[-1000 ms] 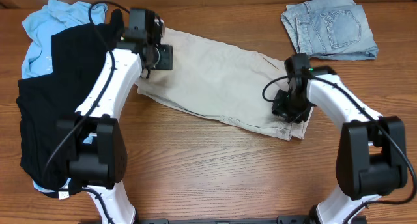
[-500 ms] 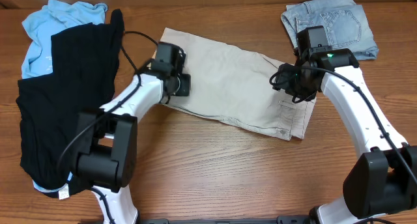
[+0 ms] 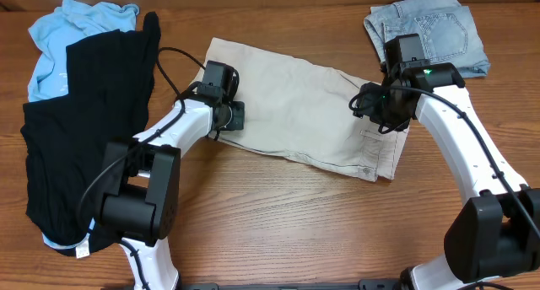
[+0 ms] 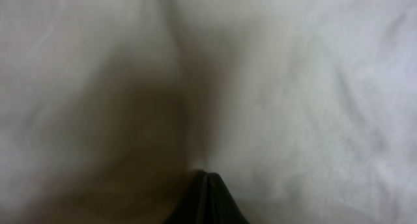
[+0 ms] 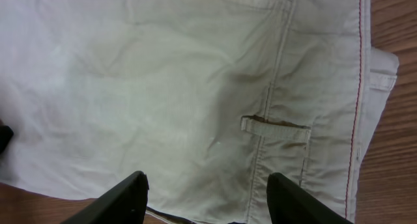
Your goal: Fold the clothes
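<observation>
Shorts (image 3: 295, 104) lie lengthwise across desk (image 3: 278, 214); left fingers (image 4: 207, 201) pinched shut on left end, right fingers (image 5: 124, 196) apart over waistband (image 5: 361, 87).

The beige khaki shorts (image 3: 304, 104) lie spread flat, centre; black garment (image 3: 76, 130) overlaps light-blue shirt (image 3: 59, 37), left.

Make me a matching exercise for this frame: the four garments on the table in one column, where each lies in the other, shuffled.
Things:
1. beige shorts
2. black garment
3. light-blue shirt
4. folded denim garment

Places:
A. far right corner
B. spread flat in the middle, between the two arms
C. far left corner, partly under the black garment
D. draped along the left side

Pairs: 1-B, 2-D, 3-C, 4-A
</observation>
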Robot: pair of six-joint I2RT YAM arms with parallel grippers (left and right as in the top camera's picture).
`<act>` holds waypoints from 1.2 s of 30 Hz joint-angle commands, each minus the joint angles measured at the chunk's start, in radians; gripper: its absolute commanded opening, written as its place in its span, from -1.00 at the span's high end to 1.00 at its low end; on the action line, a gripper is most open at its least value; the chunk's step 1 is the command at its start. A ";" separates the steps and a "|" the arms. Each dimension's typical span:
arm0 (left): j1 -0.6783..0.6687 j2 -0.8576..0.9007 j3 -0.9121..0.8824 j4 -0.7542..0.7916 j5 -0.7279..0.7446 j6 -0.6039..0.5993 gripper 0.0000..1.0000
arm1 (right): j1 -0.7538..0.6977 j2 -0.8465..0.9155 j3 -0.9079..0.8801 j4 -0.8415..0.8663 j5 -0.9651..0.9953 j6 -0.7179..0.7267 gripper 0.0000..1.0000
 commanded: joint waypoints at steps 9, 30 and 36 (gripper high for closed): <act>0.168 0.070 -0.037 -0.380 -0.056 -0.193 0.92 | -0.005 -0.011 -0.013 0.013 0.059 -0.007 -0.43; 0.206 0.069 0.359 -0.634 0.140 0.086 -0.45 | -0.185 0.010 -0.199 0.160 -0.255 -0.220 -0.55; 0.206 0.069 0.479 -0.638 0.145 0.126 -0.57 | -0.243 0.010 -0.285 0.227 -0.331 -0.245 -0.61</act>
